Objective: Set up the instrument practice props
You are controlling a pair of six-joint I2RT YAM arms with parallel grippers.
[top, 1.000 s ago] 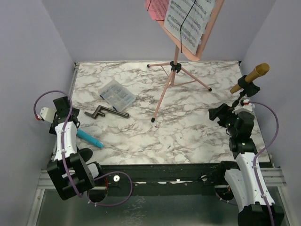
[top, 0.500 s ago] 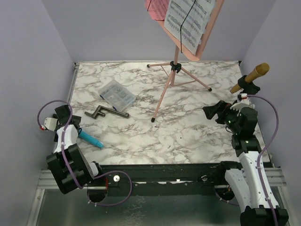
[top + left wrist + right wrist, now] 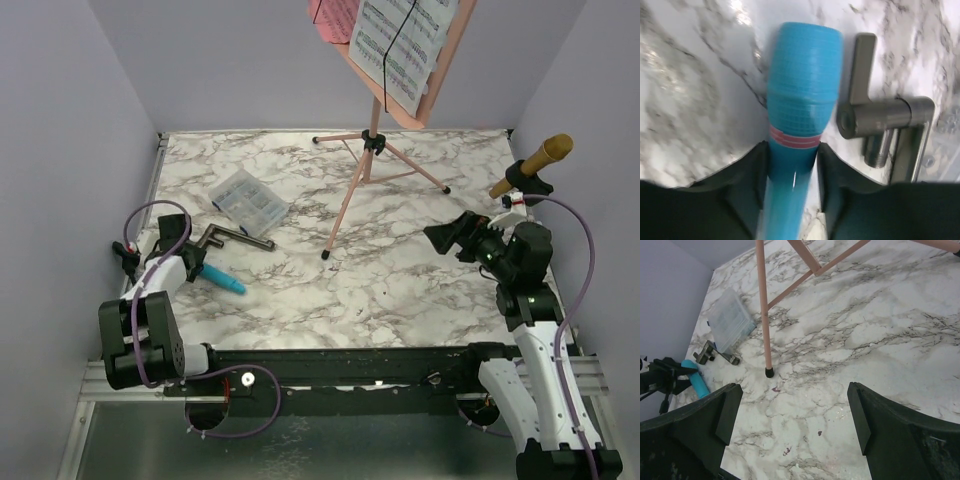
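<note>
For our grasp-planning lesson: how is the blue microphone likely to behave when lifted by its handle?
The blue microphone is round, so it would probably roll if released on the marble table. Its glossy handle, pinched by the left gripper, looks smooth and might slip. The wider head overhangs the grip, so it may tip head-down.

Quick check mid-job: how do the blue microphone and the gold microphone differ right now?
The blue microphone lies flat on the table at the left; the gold microphone points up at a slant from a black mount at the right edge. The blue microphone is clamped by the left gripper; no gripper touches the gold microphone. Both are slim handheld microphones.
</note>
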